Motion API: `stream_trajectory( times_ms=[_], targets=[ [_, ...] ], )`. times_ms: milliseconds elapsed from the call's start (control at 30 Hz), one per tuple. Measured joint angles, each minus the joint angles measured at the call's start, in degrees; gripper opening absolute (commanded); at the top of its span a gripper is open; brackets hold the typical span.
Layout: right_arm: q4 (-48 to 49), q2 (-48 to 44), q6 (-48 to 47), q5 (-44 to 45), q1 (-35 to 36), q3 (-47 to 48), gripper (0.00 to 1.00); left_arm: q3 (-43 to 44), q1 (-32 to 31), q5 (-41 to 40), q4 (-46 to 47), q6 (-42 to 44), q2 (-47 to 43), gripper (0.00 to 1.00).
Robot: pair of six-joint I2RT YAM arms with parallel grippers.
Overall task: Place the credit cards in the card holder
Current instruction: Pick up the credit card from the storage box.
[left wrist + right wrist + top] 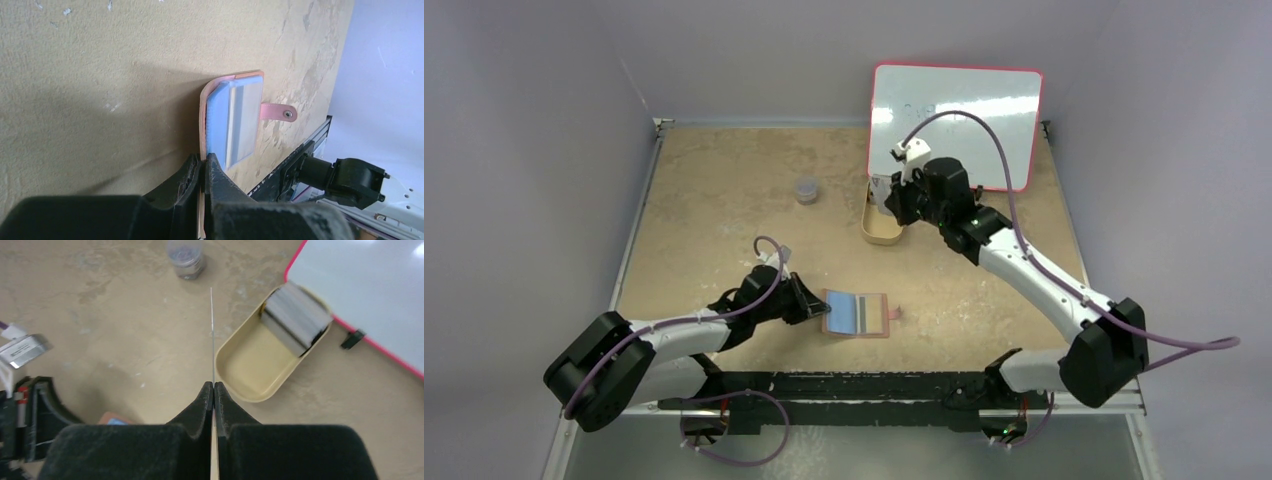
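Observation:
The card holder (876,313) lies open on the table, pink-brown, with its snap strap (280,112) to the right. Blue and clear plastic sleeves show in it. My left gripper (812,304) is shut on the holder's left edge (204,120). My right gripper (886,195) is at the back, over the tan tin, and is shut on one thin credit card (212,330) seen edge-on. A stack of several cards (295,317) stands in the tin's far end. A corner of the holder (112,418) shows in the right wrist view.
The tan oval tin (882,232) stands in front of the red-framed whiteboard (959,120), which leans against the back wall. A small clear jar (806,190) stands at back centre-left. The black rail (874,385) runs along the near table edge.

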Motion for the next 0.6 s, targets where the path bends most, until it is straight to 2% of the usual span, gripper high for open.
stream_trajectory(
  times_ms=[133,333,500,600],
  targets=[
    [1.6,-4.9,10.6,-3.8,0.6,-7.6,0.0,0.0,0.0,-0.7,1.1,-0.6,0.0,0.0],
    [2.6,-10.8,22.9,-7.8,2.5,-15.8,0.0,0.0,0.0,-1.8,1.9,-0.9,0.1,0.14],
    [7.3,-12.3,31.6,-10.6,6.0,-20.9,0.0,0.0,0.0,-2.4,1.1,-0.7,0.8,0.26],
    [10.3,-12.0,35.8,-11.8,9.0,-24.3,0.0,0.1,0.0,-3.1,-0.6,-0.3,0.7,0.3]
  ],
)
